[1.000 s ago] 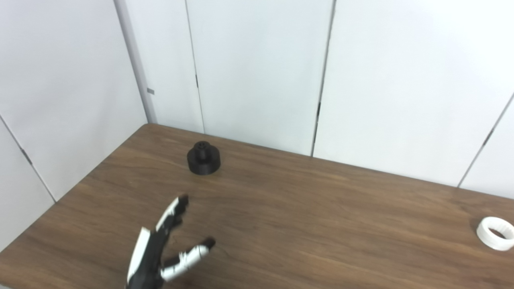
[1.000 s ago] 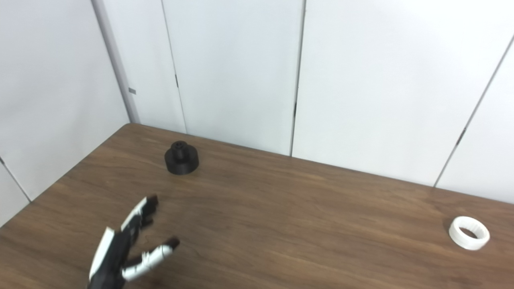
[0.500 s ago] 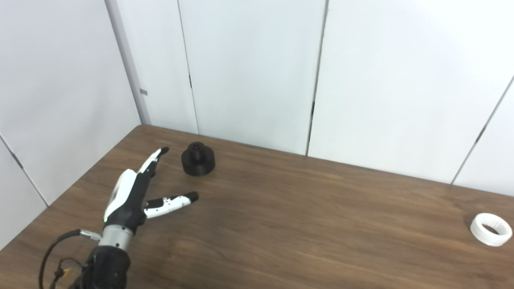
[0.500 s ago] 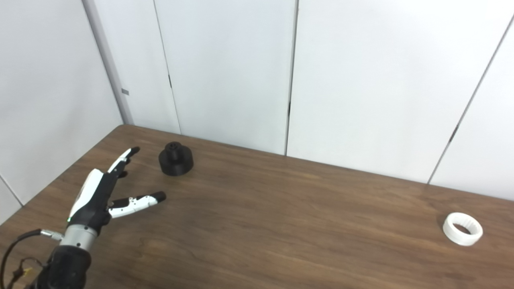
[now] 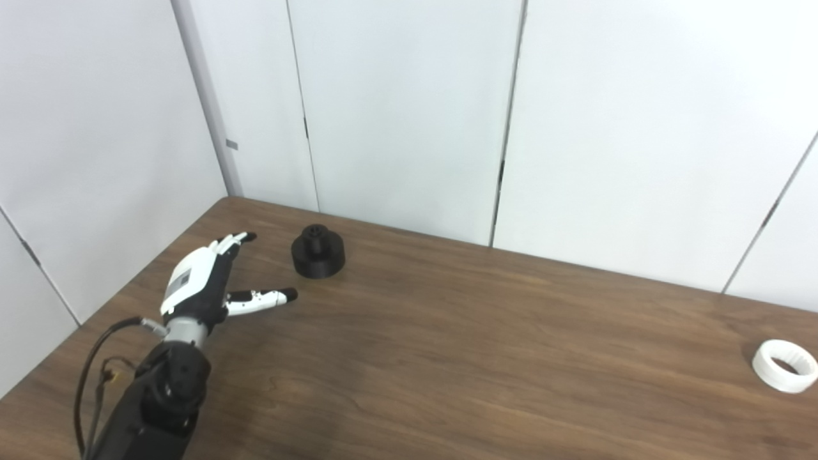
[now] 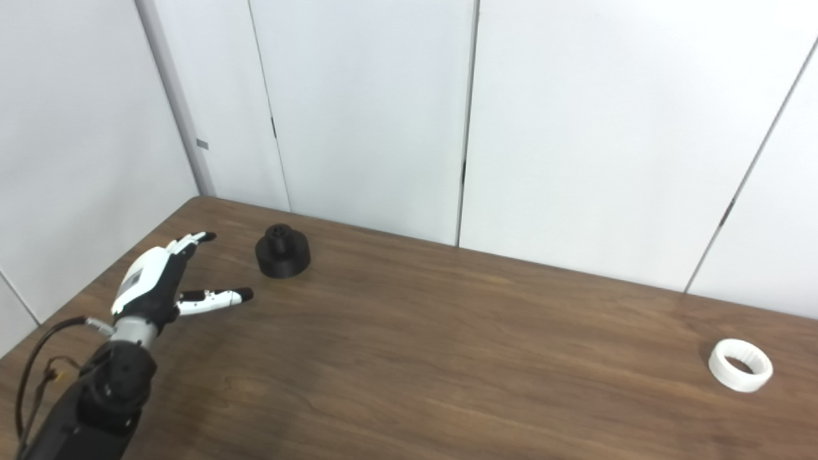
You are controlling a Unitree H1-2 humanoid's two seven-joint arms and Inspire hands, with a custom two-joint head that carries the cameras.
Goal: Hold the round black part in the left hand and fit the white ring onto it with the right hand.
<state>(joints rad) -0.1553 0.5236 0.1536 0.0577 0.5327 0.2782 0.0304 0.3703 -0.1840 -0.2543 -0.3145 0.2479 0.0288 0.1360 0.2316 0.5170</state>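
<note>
Left eye view: left hand [image 5: 203, 283], fingers spread and empty, near the round black part [image 5: 317, 253]; white ring [image 5: 784, 365] well apart.

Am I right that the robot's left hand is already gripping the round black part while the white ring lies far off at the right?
Not quite. The left hand is open, beside the round black part and not touching it, as the left eye view shows. The white ring does lie far right.
</note>
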